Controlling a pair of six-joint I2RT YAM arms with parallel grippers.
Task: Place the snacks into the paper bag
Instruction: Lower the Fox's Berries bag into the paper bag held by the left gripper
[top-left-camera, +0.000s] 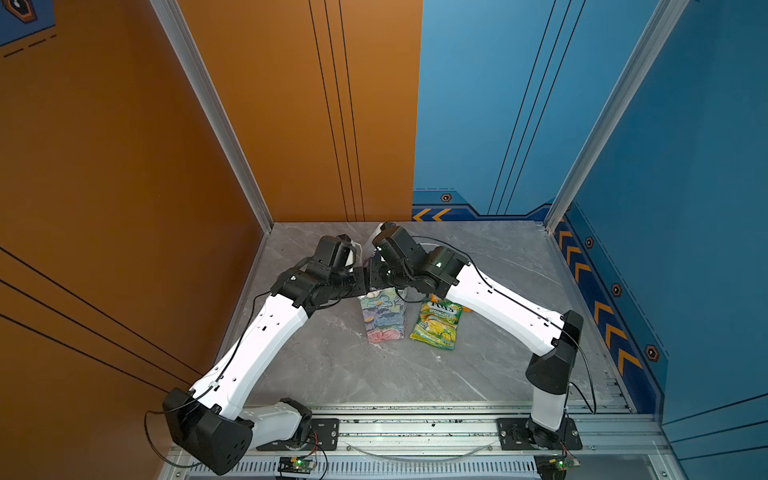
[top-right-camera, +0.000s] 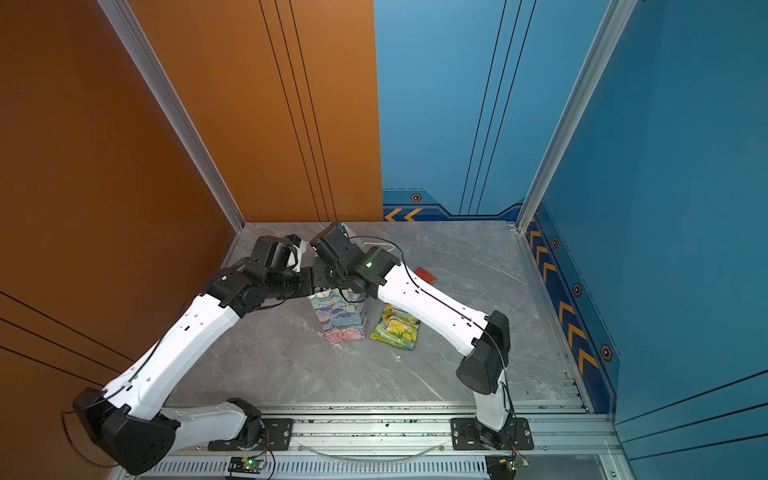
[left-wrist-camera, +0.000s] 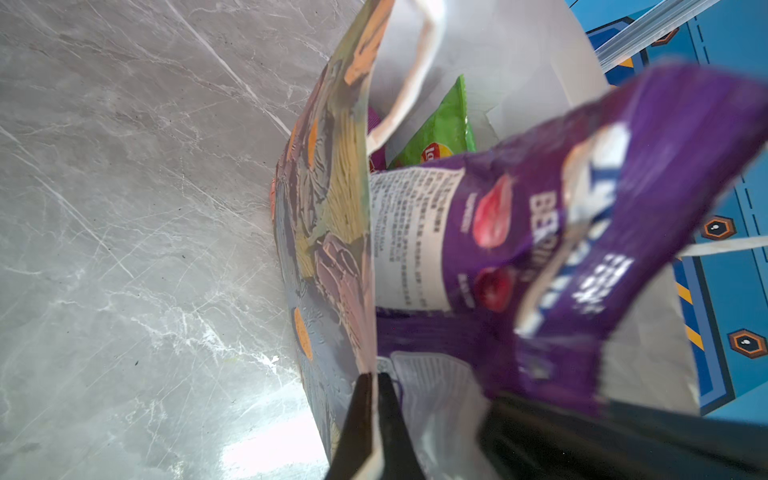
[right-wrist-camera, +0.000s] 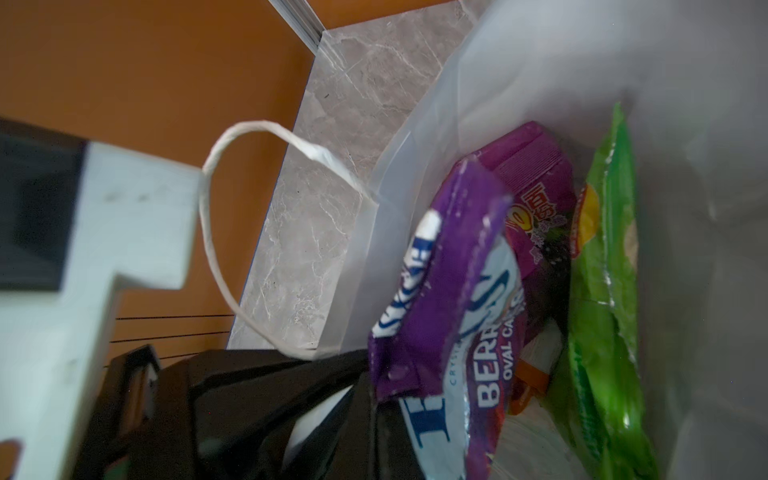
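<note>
Paper bag x1; purple, magenta, green pkts x1 each inside

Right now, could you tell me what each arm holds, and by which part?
Left fingers pinch the paper bag by its rim; right fingers grip the purple packet by its edge.

Grey marble-look tabletop spreads beneath my left claw and my right claw. Beyond my left claw stands an orange wall panel. To the right of my right claw is a blue wall panel, trimmed with orange chevrons and a hexagon badge. An aluminium corner post rises out past my left claw. Well behind both claws, an aluminium rail runs crosswise, with a small circuit board glowing green just behind it.
</note>
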